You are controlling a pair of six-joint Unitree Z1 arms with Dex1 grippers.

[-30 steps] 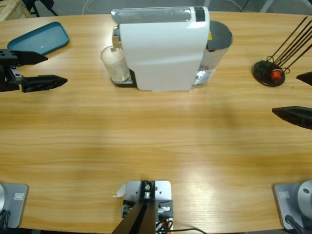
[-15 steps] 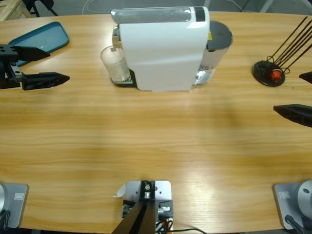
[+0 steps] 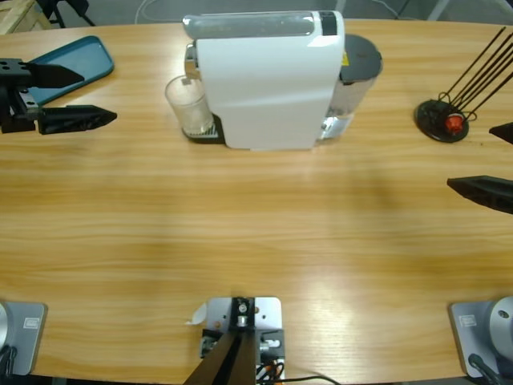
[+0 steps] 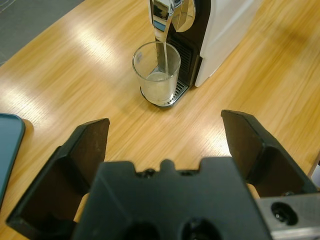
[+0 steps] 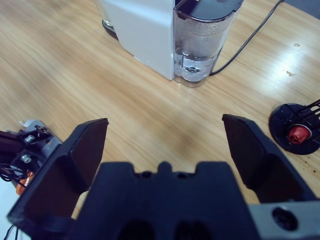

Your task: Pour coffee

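Coffee (image 4: pixel 159 77): shallow pale layer in the clear glass (image 3: pixel 189 106) on the white machine's (image 3: pixel 268 80) drip tray, a thin stream falling from the spout.
Left gripper (image 3: pixel 90 98): jaws spread wide, empty, well apart from the glass, near the teal tray (image 3: pixel 68 60).
Right gripper (image 3: pixel 490 160): jaws apart, empty, at the table's right side by the capsule stand (image 3: pixel 443 120).
Change: the left gripper has shifted up-table towards the tray; the right is about where it was.

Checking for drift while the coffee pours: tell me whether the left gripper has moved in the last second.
Yes. In the high view the left gripper has crept up the picture toward the teal tray and slightly toward the glass.
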